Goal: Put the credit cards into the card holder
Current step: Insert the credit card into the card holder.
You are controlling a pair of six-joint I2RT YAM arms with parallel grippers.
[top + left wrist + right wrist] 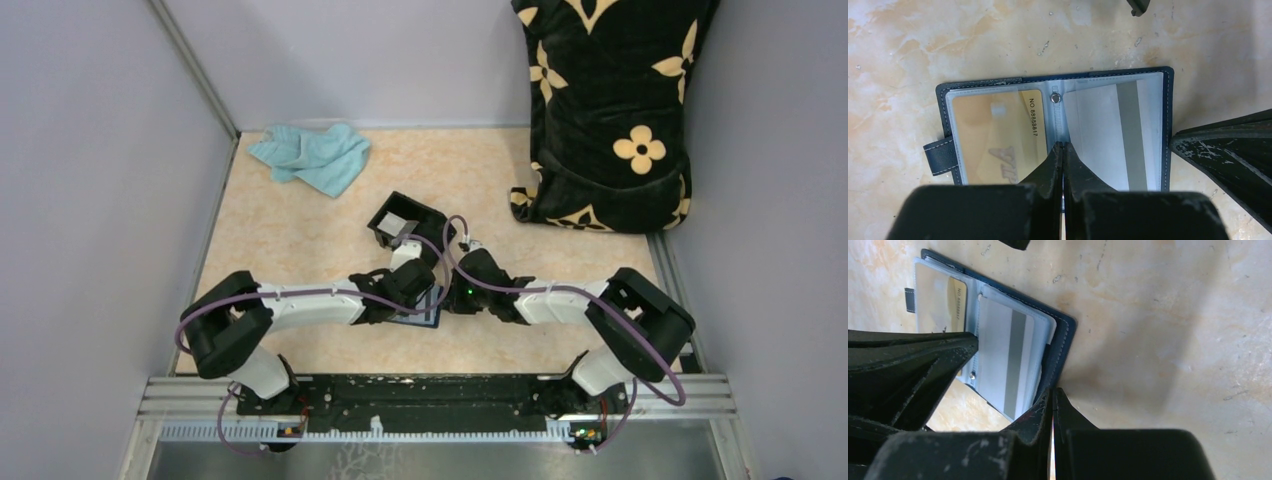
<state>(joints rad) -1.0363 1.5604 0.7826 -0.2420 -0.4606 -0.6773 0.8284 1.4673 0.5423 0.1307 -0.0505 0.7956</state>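
Left gripper [1063,145]: jaws fully closed, nothing between them. The card holder [1060,122] lies open and flat on the table [908,45], right under the tips, which sit at its centre fold. Can't tell whether they press on it or hang just above.

Right gripper [1052,390]: also closed and empty, tips at the holder's outer cover edge, on the side of the grey-white card [1108,135].

Holder is navy with pale stitching and clear sleeves. The silver snap [1055,98] is just ahead of the left tips and the closing tab [940,156] sticks out far left of them. The gold card [998,135] is in the sleeve left of the tips, with a printed number readable. The grey-white card, with a darker stripe, is to their right.

The near ends of both cards are hidden behind the left fingers. Can't tell whether the grey-white card is fully seated. In the top view the arms cover most of the holder.
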